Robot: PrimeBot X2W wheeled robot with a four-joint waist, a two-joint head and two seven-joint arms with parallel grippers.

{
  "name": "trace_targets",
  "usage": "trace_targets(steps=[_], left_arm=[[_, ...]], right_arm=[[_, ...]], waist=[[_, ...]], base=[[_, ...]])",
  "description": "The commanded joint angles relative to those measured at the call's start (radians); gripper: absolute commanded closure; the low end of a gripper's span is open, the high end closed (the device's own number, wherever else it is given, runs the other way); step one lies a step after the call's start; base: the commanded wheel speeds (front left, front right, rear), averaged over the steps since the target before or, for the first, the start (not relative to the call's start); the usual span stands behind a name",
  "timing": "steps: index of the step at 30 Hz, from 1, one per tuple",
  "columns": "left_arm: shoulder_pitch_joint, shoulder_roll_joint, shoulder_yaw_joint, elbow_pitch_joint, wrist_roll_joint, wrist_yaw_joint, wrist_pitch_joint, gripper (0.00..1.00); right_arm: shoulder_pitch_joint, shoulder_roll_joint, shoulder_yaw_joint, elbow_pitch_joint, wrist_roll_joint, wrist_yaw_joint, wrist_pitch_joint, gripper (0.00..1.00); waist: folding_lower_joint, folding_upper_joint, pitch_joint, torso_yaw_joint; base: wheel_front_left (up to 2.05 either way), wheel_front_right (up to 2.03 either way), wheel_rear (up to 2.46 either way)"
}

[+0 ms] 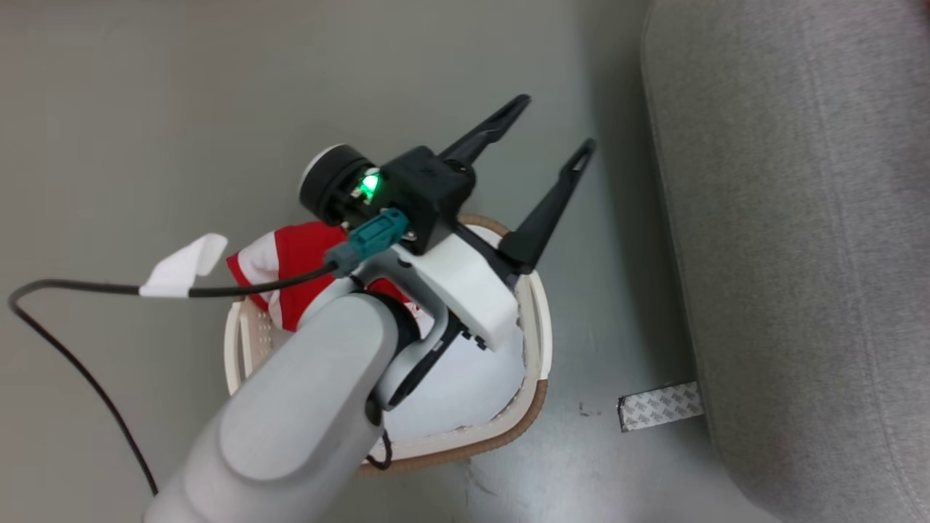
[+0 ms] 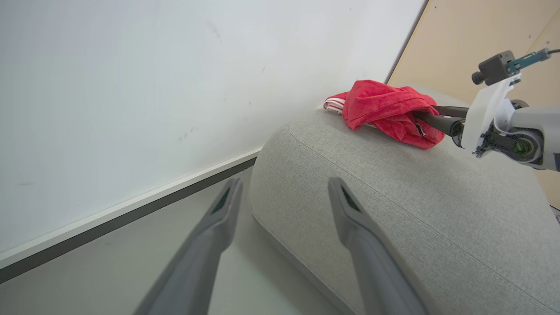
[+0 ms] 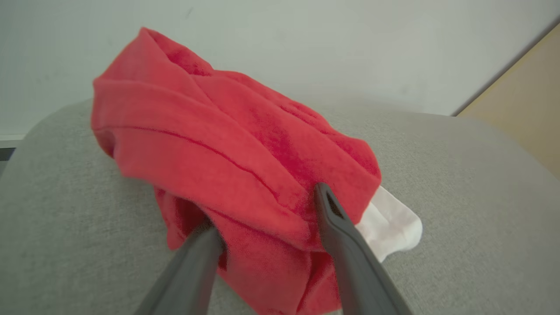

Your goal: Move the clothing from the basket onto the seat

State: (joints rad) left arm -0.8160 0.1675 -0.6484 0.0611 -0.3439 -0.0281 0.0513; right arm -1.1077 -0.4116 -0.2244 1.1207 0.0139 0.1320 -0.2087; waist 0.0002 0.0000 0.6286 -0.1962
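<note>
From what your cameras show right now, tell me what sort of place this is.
Probably an indoor room, either a home-like space or a test room: a large grey upholstered seat, a laundry basket on a smooth grey floor, and a plain white wall with a skirting board.

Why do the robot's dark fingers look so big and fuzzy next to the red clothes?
Right wrist view: the fingers sit close to the wide-angle lens, so they swell and blur toward the bottom edge; the red garment looks sharper. Left wrist view: its fingers stretch likewise. Head view: the seat shades the floor beside it.
</note>
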Motion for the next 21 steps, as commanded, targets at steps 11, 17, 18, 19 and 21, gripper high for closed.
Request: trace_targets(steps=[11, 17, 18, 19, 21], left_arm=[[0.127, 0.050, 0.065, 0.035, -0.074, 0.049, -0.044, 0.00], [0.240, 0.082, 0.113, 0.068, -0.103, 0.092, -0.112, 0.00], [0.262, 0.090, 0.120, 0.076, -0.106, 0.101, -0.122, 0.00], [0.285, 0.094, 0.128, 0.082, -0.113, 0.107, -0.133, 0.00], [0.326, 0.098, 0.145, 0.092, -0.128, 0.117, -0.164, 0.00]], right_arm=[[0.200, 0.114, -0.016, -0.077, -0.026, -0.003, -0.056, 0.00], [0.421, 0.156, 0.047, -0.340, 0.013, -0.003, -0.056, 0.00], [0.456, 0.163, 0.053, -0.381, 0.020, -0.003, -0.057, 0.00], [0.489, 0.170, 0.061, -0.420, 0.024, -0.003, -0.057, 0.00], [0.553, 0.184, 0.085, -0.489, 0.029, -0.003, -0.057, 0.00]], waist=[[-0.0002, 0.0000, -0.177, -0.040], [-0.0002, 0.0000, -0.297, -0.027], [-0.0002, 0.0000, -0.317, -0.022], [-0.0002, 0.0000, -0.336, -0.017], [-0.0002, 0.0000, -0.373, -0.003]], base=[[0.00, 0.00, 0.00], [0.00, 0.00, 0.00], [0.00, 0.00, 0.00], [0.00, 0.00, 0.00], [0.00, 0.00, 0.00]])
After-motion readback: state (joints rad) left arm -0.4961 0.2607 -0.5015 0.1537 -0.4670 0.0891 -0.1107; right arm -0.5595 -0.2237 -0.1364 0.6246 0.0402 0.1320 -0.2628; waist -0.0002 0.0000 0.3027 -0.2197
